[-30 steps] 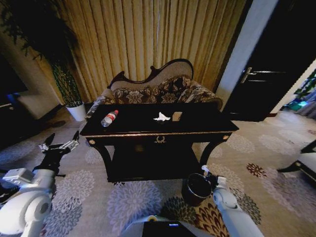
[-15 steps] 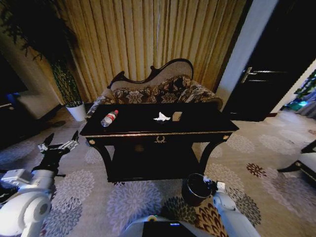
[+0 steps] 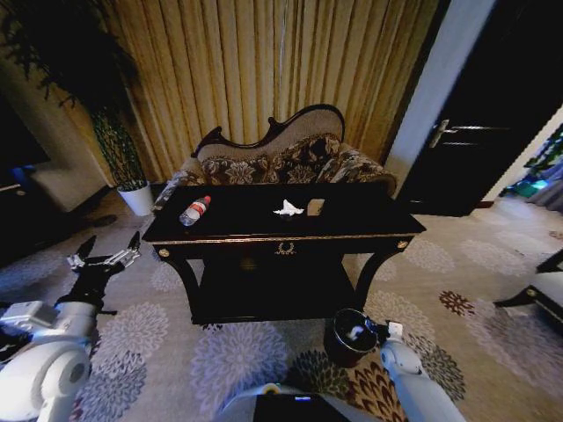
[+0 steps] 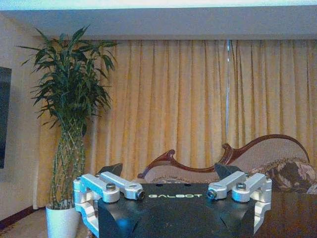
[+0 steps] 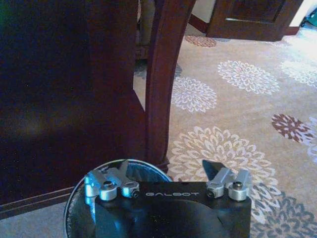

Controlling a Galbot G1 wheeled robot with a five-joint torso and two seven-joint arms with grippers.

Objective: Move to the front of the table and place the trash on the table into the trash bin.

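Left gripper [image 3: 106, 260] hangs wide open beside the table [image 3: 352, 230]. On the table lie a bottle [image 3: 194, 211], tissue [image 3: 288, 208] and tan scrap [image 3: 316, 207]. A white tissue has just landed in the bin [image 3: 339, 341]; right gripper [image 5: 168, 171], now open and empty, hovers above it.

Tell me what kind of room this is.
Probably a formal sitting room or hotel lounge: a carved upholstered sofa behind a glossy black table, full-length gold curtains, and patterned floral carpet.

Glossy black table [image 3: 352, 215], floral beige carpet [image 3: 475, 290]
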